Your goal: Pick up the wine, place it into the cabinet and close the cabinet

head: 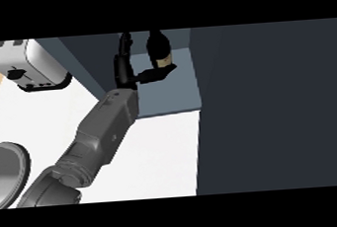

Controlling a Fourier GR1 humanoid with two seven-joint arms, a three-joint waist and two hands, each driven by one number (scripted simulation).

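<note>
— Where is the wine, and what is your hand doing?

— The dark glass wine bottle with the tan label [157, 48] is inside the open blue-grey cabinet [179, 92], above the white bench [163, 150]. My black left hand [127, 75] is in there beside it. My fingers [125, 51] are stretched nearly straight, with a strip of cabinet wall showing between them and the glass. Only my thumb [153, 75] meets the bottle, low down by the label.

— So it is set down?

— I cannot tell whether its base rests on the cabinet floor; my thumb hides that spot. That is my first worry: if I draw away while it hangs or leans, it could topple.

— Anything else?

— My thumb could drag the label side as I pull out and tip the bottle forward. The broad dark cabinet door [273, 103] stands just to the right, and my grey forearm [103, 132] lies across the opening, so swinging the door early would catch the arm. A bottle too near the front could also block the door.

— Your right hand?

— Not in view.
</note>
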